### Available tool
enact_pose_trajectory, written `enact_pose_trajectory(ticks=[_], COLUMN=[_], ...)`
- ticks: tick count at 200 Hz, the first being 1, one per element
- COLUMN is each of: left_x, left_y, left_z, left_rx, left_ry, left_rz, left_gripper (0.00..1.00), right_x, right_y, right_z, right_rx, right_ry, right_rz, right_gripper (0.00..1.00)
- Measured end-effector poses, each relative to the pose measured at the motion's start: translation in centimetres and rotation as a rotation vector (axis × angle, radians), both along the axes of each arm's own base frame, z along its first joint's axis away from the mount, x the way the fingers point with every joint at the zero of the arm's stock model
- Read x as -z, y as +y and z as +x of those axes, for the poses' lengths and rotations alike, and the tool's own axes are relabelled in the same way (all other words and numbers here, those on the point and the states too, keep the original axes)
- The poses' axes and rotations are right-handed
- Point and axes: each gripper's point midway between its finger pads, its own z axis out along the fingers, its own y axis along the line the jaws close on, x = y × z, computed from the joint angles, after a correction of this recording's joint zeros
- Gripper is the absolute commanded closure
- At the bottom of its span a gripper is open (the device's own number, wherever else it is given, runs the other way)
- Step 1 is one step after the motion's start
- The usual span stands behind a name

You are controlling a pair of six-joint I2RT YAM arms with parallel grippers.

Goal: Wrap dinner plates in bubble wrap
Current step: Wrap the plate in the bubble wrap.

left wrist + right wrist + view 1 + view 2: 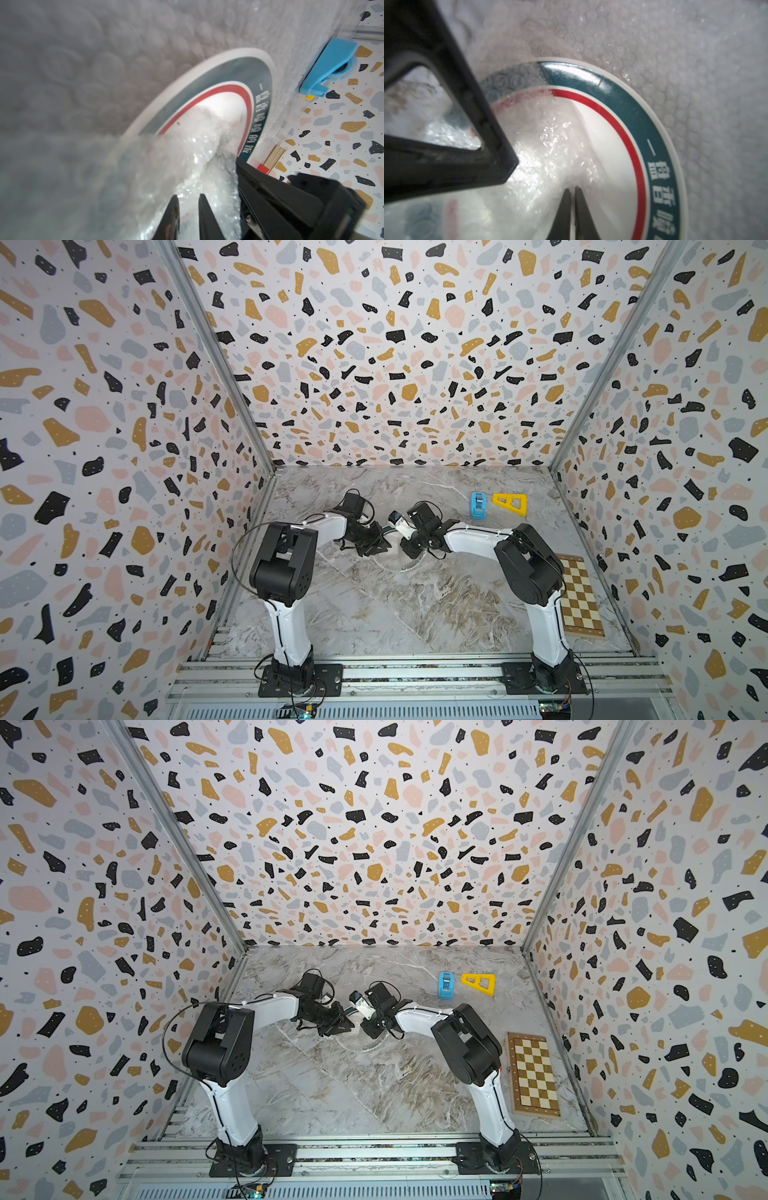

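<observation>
Two robot arms meet tip to tip over a dinner plate (610, 149), which lies flat on a bubble wrap (695, 62) sheet directly beneath both grippers.

The step in hand appears to be folding: a crumpled flap of wrap covers the part of the plate under the tips, while the teal and red rim beyond the right gripper (572, 188) is bare. That gripper is closed tight at the flap's edge; whether film is pinched cannot be told. The left gripper (188, 196) has its jaws a little apart, with film showing in the gap.

Next, probably, the loose sheet beyond the bare rim needs a low, careful pinch and a pull across.

In both top views the left arm (291, 556) and right arm (528, 568) reach forward, elbows raised, forearms angled inward, wrists tipped down.
</observation>
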Motion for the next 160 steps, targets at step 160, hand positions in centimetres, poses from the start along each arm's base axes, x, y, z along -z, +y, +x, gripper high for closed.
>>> enact_pose_trajectory(ticks=[160], left_x=[-6.0], left_y=[-4.0], left_z=[-5.7], left_rx=[0.083], left_ry=[0.004], left_rz=[-0.261], left_gripper=[0.88], right_x=[0.0], right_y=[-1.5], right_z=[1.3], right_rx=[0.086], right_ry=[0.064], right_rz=[0.063], right_gripper=[1.00])
